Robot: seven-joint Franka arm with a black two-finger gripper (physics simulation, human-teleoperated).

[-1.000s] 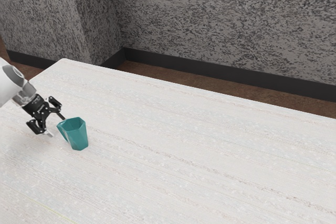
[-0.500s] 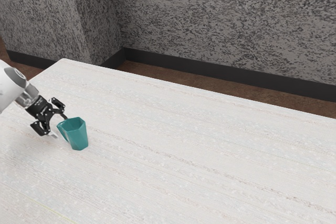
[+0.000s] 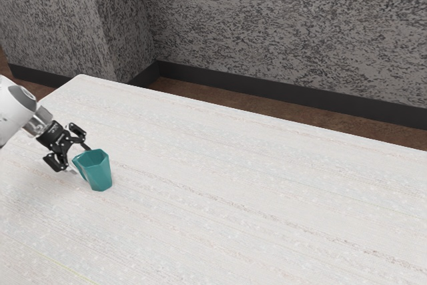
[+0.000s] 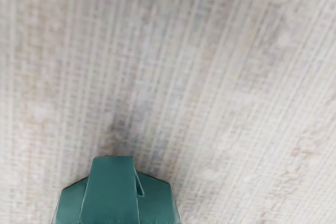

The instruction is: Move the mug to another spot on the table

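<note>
A teal faceted mug [image 3: 95, 169] stands upright on the white wooden table [image 3: 253, 185], near the exterior view's left. My black gripper [image 3: 74, 149] comes in from that left and sits just beside the mug's handle side, low over the table. Its fingers are spread open, one above the mug's rim level and one down by the handle, and neither clamps the mug. In the wrist view the mug [image 4: 116, 195] lies just under my hand, its handle pointing out over the table top.
The table stretches wide toward the exterior view's right and front. Speckled grey walls [image 3: 280, 25] with a dark baseboard stand behind the table's far edge.
My gripper has crept up and toward the mug, tilting a little. The mug has stayed where it was.
</note>
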